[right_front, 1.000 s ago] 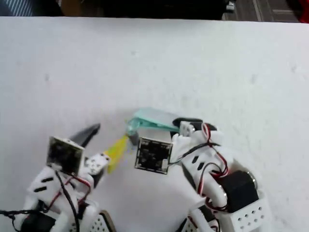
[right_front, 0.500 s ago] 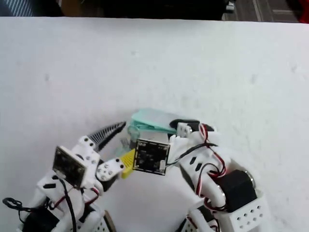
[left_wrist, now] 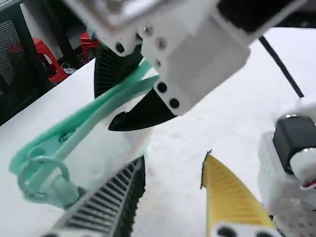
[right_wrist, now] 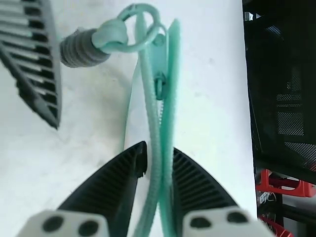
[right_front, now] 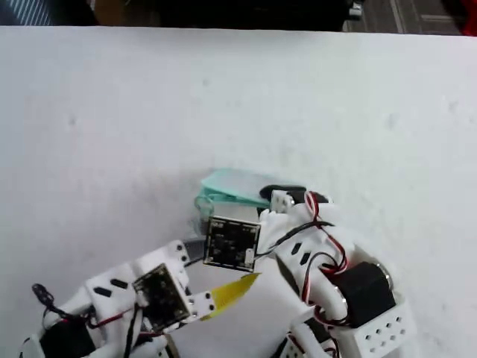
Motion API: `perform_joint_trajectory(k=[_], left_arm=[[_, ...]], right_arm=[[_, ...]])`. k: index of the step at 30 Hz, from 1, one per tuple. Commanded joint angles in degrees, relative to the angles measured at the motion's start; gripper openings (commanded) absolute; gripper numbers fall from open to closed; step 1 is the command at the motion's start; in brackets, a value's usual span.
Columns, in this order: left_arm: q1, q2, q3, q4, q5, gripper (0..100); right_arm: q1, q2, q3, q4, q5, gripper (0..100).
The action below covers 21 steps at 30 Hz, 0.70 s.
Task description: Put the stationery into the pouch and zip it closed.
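The teal pouch (right_front: 232,184) lies on the white table, just beyond both arms. My right gripper (right_front: 273,195) is shut on the pouch's (right_wrist: 159,123) zipper edge, its black fingers (right_wrist: 121,185) either side of the teal strip. The zipper slider (right_wrist: 159,85) sits near the ring pull (right_wrist: 141,23), which carries a teal and grey bead (right_wrist: 81,45). My left gripper (left_wrist: 173,160) is open, one ribbed black finger (left_wrist: 111,200) and one yellow finger (left_wrist: 228,197), close to the ring pull (left_wrist: 42,174) and touching nothing. In the high view the left gripper (right_front: 223,270) sits low beside the right arm's camera board.
The right arm's wrist camera board (right_front: 232,242) stands between the two grippers. The white table (right_front: 223,97) stretches bare toward its far edge, where a dark room starts. Both arm bases crowd the near edge.
My left arm has swung right and rolled over, its yellow finger passing from left of the camera board to below it. The right gripper has kept its hold on the pouch.
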Motion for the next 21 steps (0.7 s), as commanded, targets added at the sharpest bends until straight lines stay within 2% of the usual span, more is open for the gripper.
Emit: perform_joint_trajectory(k=[1,4,8,10,12,16,19,21], left_arm=[[-6.9,0.7,-6.2,4.3,-2.8,20],[-16.4,0.7,-9.1,5.8,-2.7,20],[-29.1,-1.5,-18.4,11.9,-3.2,20],[-33.5,-1.5,-21.4,13.7,-3.2,20],[-33.5,-1.4,-19.3,13.5,-3.0,22],[-28.4,-1.4,-6.7,9.7,-0.4,34],[-25.8,-1.4,-1.1,6.7,5.9,34],[-23.1,-1.4,-0.2,6.8,7.2,34]], right_arm=[[0.0,-0.3,-2.5,-0.2,-0.2,1.7],[0.0,-0.3,-2.5,-0.2,-0.1,1.7],[0.0,-0.2,-2.5,-0.2,0.0,1.7],[0.0,0.0,-2.5,-0.2,0.0,1.7],[-0.4,0.1,-2.5,-0.3,0.0,1.7],[-0.3,0.1,-2.6,-1.5,-0.1,1.7],[-0.2,0.1,-2.6,-1.5,-0.2,1.7],[0.0,0.1,-2.6,-1.5,-0.2,1.7]])
